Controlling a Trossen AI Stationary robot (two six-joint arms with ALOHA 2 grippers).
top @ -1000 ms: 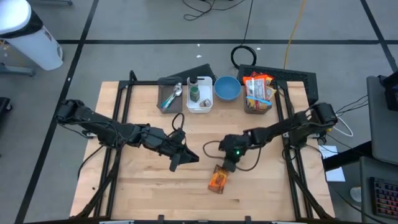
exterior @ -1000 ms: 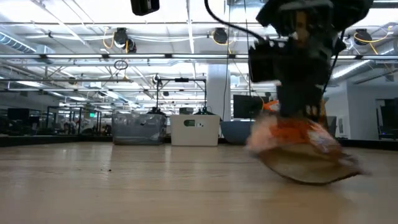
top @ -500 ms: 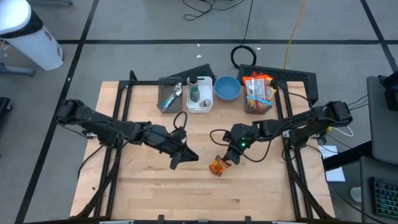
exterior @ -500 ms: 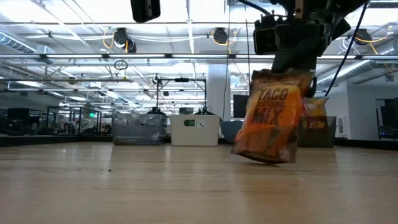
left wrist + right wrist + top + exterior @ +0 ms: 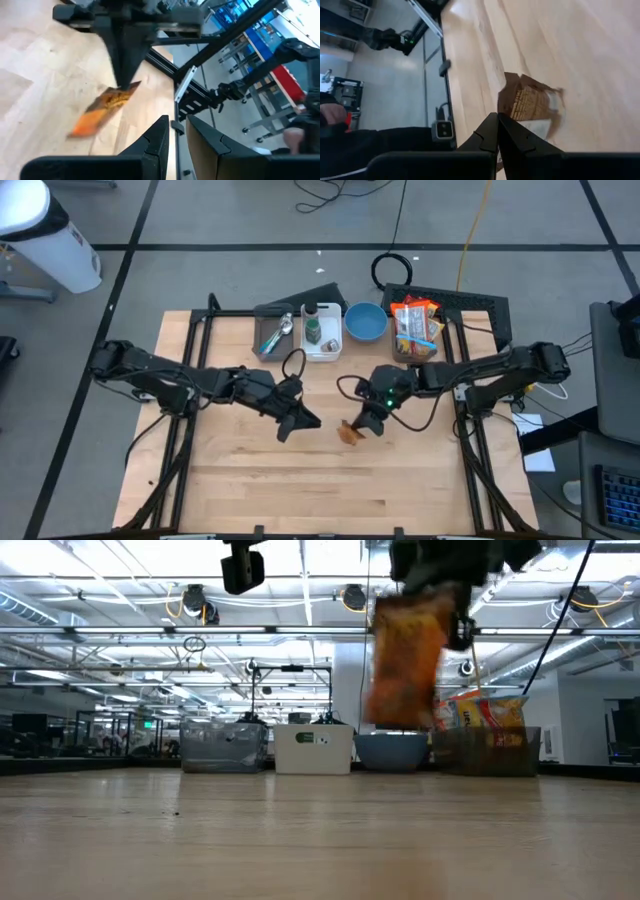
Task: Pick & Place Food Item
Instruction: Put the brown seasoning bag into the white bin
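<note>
An orange taco-mix packet [image 5: 349,434] hangs in the air over the middle of the table, with my right gripper [image 5: 363,423] shut on it. The low view shows the packet [image 5: 405,660] well above the tabletop. My left gripper [image 5: 300,421] hovers just to the packet's left, pointing toward it. Its fingers [image 5: 162,131] stand a narrow gap apart with nothing between them. The left wrist view shows the packet [image 5: 107,102] dangling under my right gripper [image 5: 126,75]. My right gripper pinches the packet's top edge [image 5: 512,111] between its two shut fingers. The fingers come slanting down from the table's right side. The packet hangs below them, roughly upright and lifted clear of the table.
Along the far edge stand a tray of utensils [image 5: 274,332], a white bin holding a bottle [image 5: 321,332], a blue bowl [image 5: 366,322] and a bin of snack packets [image 5: 415,330]. Bare wood [image 5: 300,490] lies toward the near edge.
My right gripper has risen and drawn toward the far edge, staying shut. The packet, first lying low on the table, has swung upright and been lifted clear. My left gripper has drifted a little toward the far edge.
</note>
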